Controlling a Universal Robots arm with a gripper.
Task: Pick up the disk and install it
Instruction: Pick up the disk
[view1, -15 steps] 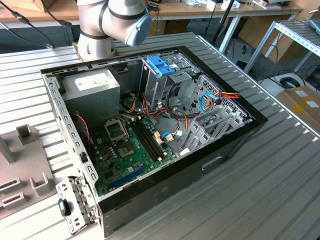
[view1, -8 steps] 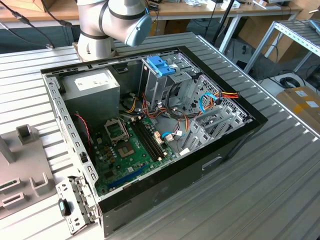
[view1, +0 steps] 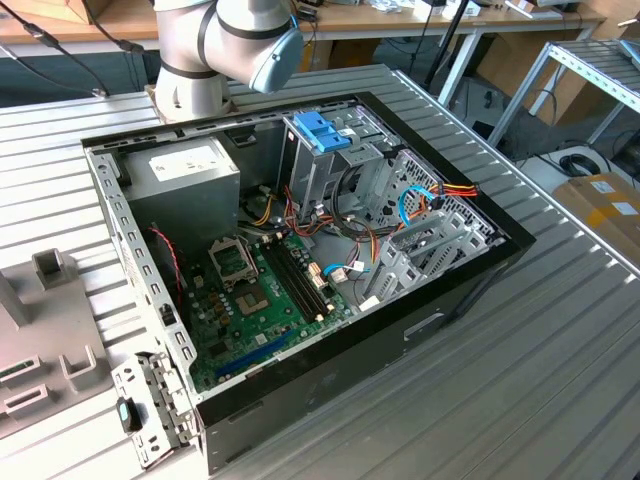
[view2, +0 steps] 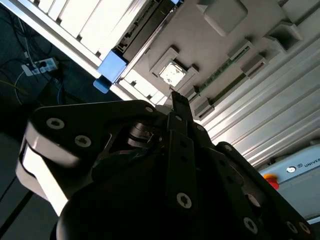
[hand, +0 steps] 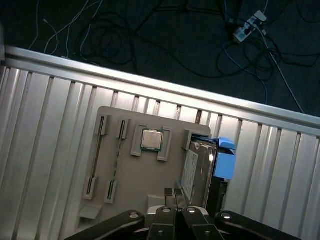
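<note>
— How do the jaws of the black gripper stand?

— Together. In the first wrist view its two slim fingertips lie side by side with no gap, and they clamp nothing and touch nothing. In the second wrist view the gripper shows as one narrow bar ahead of its dark body.

— And the flat silver-metal disk?

— It stands on edge in a slot at the side of a flat grey holder plate, which lies on the ribbed aluminium desk. Its white, black-printed label faces the plate's middle. Its blue plastic carrier frame juts out on the other side. The jaws point at the plate near the disk, apart from it.

— What sits beside it?

— A small square silver processor chip, in a pocket just next to the disk.

— And the exterior view?

— An open black computer case lies mid-frame on the desk, with the pale grey robot arm in the upper left of the frame.
</note>
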